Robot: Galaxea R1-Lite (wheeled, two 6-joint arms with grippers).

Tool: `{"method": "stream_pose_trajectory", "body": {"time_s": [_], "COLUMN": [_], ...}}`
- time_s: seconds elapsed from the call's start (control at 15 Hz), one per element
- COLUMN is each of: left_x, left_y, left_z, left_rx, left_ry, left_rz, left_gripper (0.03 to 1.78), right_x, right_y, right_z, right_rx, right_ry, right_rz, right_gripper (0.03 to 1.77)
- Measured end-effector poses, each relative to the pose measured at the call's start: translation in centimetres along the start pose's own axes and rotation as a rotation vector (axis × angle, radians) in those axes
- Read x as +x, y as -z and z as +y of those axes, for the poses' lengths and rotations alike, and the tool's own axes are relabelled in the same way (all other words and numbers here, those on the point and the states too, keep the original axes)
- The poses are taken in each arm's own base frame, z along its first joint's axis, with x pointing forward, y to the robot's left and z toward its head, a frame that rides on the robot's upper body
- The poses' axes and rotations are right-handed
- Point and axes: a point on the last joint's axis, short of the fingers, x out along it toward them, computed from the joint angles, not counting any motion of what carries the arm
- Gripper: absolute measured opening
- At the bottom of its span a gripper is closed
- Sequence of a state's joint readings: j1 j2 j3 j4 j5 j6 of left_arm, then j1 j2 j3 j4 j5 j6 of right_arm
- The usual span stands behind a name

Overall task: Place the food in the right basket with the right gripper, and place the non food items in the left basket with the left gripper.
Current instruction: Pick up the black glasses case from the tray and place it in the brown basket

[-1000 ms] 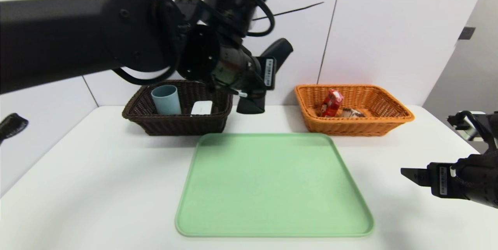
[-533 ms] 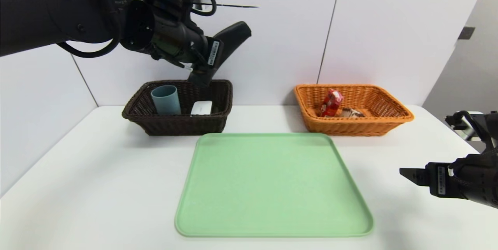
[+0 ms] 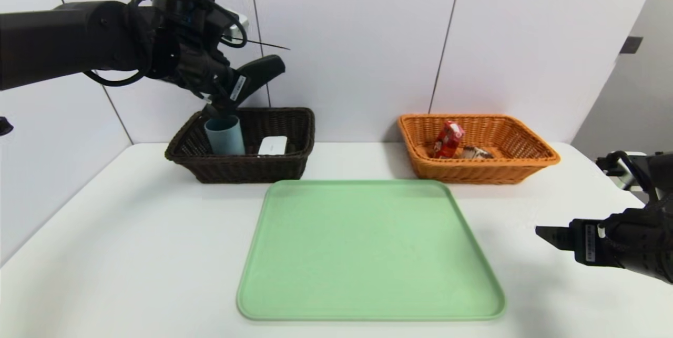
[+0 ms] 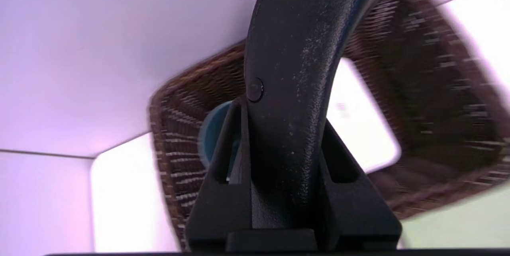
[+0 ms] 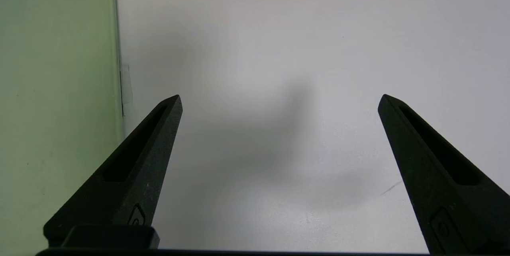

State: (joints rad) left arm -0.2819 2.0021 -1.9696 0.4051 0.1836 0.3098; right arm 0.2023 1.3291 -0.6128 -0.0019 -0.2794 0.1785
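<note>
With L gripper (image 4: 285, 136) clenched on blk pouch (image 4: 291, 88) over dk basket (image 3: 239, 167), white tabletop (image 3: 136, 233) by white panelled wall (image 3: 357, 38)

Prob. a lab/test stn: robot arm (image 3: 89, 38) over white tbl (image 3: 157, 243), plain wall panels (image 3: 352, 38).

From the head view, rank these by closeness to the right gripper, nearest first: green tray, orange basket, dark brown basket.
1. Green tray, just left of it
2. Orange basket, beyond, toward the back
3. Dark brown basket, back left
</note>
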Motion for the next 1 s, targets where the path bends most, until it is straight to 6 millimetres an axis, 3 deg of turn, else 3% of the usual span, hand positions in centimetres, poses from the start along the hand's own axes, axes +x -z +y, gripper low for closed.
{"method": "stream_pose_trajectory", "body": {"time_s": [0.4,1.0], "left_x": [2.9,3.9], "left_y": [2.1,2.5], "left_z": [1.3,0.6], "left_rx": [0.097,0.349], "left_ry": [-0.026,0.004], "left_rz": [0.076,0.097], "left_gripper": [0.42,0.42], "right_x": [0.5,1.2], "right_y": [0.0,-0.1], "right_z": [0.3,0.5], "right_rx": [-0.010,-0.012], "right_ry": [-0.001,-0.003], "right_rz": [0.013,0.016], "right_gripper": [1.70,1.70]}}
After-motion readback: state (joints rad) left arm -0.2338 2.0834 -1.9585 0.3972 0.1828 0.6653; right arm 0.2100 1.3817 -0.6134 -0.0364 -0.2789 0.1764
